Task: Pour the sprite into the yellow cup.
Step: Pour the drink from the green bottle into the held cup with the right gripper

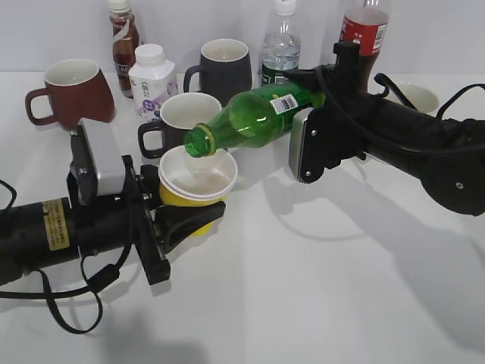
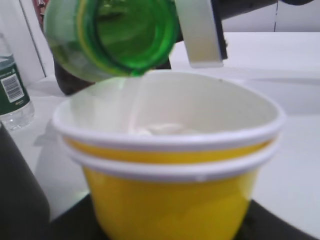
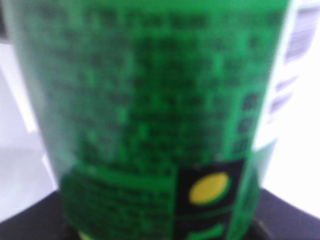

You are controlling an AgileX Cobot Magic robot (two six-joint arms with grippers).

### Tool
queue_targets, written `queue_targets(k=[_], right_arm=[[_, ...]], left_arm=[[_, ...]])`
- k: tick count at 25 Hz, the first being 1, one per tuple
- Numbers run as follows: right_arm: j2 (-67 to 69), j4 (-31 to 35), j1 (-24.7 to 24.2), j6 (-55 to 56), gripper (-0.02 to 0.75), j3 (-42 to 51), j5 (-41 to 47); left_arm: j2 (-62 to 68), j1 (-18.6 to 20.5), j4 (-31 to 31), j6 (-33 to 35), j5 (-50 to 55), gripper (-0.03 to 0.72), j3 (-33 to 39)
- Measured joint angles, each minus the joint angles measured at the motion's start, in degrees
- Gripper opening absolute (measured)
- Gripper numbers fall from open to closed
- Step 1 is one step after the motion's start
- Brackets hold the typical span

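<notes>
The sprite (image 1: 254,115) is a green bottle with no cap on, tipped on its side with its open mouth over the yellow cup (image 1: 198,182). My right gripper (image 1: 318,95) is shut on the sprite's labelled body, which fills the right wrist view (image 3: 150,115). My left gripper (image 1: 186,216) is shut on the yellow cup and holds it just above the table. In the left wrist view the yellow cup (image 2: 167,185) looks like two stacked cups with white rims, and the sprite's mouth (image 2: 127,35) hangs just above the rim. I see a thin stream of liquid.
Behind stand a brown-red mug (image 1: 72,92), two dark mugs (image 1: 223,68), a small white bottle (image 1: 151,80), a brown drink bottle (image 1: 123,42), a water bottle (image 1: 281,45), a cola bottle (image 1: 364,30) and a white bowl (image 1: 415,97).
</notes>
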Motion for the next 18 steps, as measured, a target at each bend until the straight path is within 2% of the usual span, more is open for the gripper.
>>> queue_targets(k=[18], right_arm=[[0.0,0.0,0.0,-3.0,0.375,0.0,0.0]], left_arm=[[0.0,0.0,-1.3,0.0,0.0,0.328,1.6]])
